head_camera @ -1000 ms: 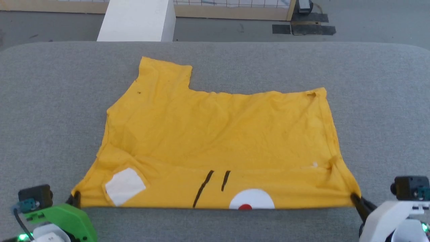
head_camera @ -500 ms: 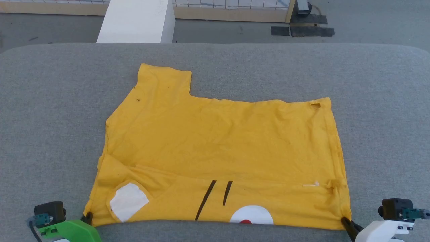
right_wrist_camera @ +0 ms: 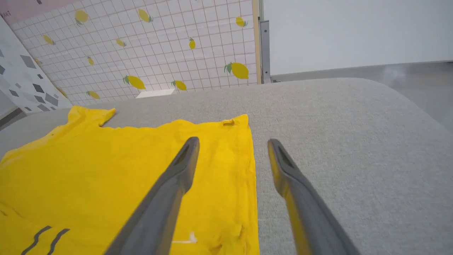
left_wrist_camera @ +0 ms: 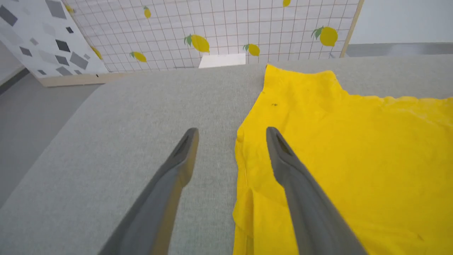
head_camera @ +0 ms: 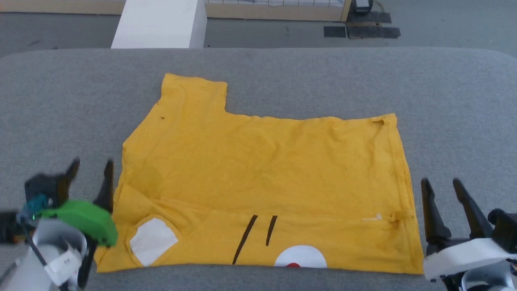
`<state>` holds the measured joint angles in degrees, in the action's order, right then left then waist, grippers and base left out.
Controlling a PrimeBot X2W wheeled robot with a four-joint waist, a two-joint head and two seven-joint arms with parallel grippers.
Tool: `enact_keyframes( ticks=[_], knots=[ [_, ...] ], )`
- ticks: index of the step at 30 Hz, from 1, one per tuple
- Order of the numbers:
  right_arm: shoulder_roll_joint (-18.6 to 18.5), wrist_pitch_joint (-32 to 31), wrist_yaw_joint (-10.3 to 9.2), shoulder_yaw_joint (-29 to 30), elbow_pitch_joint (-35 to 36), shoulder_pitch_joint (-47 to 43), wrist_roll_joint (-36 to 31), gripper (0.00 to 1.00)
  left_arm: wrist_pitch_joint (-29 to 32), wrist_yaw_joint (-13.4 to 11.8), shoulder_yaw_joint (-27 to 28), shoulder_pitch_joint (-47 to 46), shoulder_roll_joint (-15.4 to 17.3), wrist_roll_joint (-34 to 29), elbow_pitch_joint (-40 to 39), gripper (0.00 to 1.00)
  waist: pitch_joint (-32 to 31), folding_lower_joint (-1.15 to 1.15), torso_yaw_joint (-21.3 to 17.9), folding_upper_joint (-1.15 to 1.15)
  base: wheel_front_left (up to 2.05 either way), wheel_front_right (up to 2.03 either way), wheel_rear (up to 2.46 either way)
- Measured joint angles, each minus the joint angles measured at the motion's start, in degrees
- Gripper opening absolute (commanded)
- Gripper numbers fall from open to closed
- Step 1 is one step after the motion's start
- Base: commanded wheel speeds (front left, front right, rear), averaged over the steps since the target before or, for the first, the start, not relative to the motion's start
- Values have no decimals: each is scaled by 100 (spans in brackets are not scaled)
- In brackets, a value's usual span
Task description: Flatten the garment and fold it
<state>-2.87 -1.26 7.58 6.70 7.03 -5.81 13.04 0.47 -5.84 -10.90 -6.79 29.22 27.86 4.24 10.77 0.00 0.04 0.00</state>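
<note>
Yellow T-shirt (head_camera: 262,173), soft, light, is lying spread on the bench (head_camera: 456,101), probably best pinched at its near corners; left fingers (head_camera: 108,182) and right fingers (head_camera: 431,210) are hovering wide, empty, beside its hems.

Bare table (head_camera: 464,101) lies ahead and outward of the left gripper (head_camera: 92,163) and the right gripper (head_camera: 440,182); the garment (head_camera: 262,169) lies flat between them.
</note>
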Motion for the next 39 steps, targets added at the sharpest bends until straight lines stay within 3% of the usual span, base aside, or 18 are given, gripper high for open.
enact_keyframes(
  ticks=[5, 10, 14, 20, 25, 30, 34, 39],
  knots=[
    [1, 906, 0, -196, 16, 355, -356, 100, -339, 535, -260, -1253, 132, -287, 165, 100, 257, 0, -54, 0, 0, 0, 0],
    [1, 1155, 0, -302, 49, 670, -454, 100, 15, 991, -476, -2565, 9, -176, 595, 100, 612, 0, -131, 0, 0, 0, 0],
    [1, 1155, 0, -476, 51, 922, -459, 100, 650, 1179, -689, -3599, -32, 9, 1113, 100, 923, 1, -219, 0, 0, 0, 0],
    [0, 1173, 0, -646, 53, 1235, -431, 100, 2045, 1243, -851, -4818, 12, 341, 1828, 100, 1414, 1, -445, 0, 0, 0, 0],
    [1, 1218, 0, -757, -58, 1359, -288, 100, 3357, 1001, -922, -5260, 120, 455, 2241, 100, 1760, 1, -725, 0, 0, 0, 0],
    [0, 1301, 0, -854, -165, 1417, -178, 100, 4334, 460, -962, -5248, 380, 445, 2309, 100, 2009, 2, -1022, 0, 0, 0, 0],
    [0, 1348, 0, -899, -233, 1468, -135, 100, 4687, 191, -888, -5146, 493, 472, 2131, 100, 2168, 1, -1207, 0, 0, 0, 0],
    [-1, 1371, 0, -959, -288, 1561, -126, 100, 4696, 19, -809, -4999, 671, 477, 1829, 100, 2307, 1, -1347, 0, 0, 0, 0]
  ],
)
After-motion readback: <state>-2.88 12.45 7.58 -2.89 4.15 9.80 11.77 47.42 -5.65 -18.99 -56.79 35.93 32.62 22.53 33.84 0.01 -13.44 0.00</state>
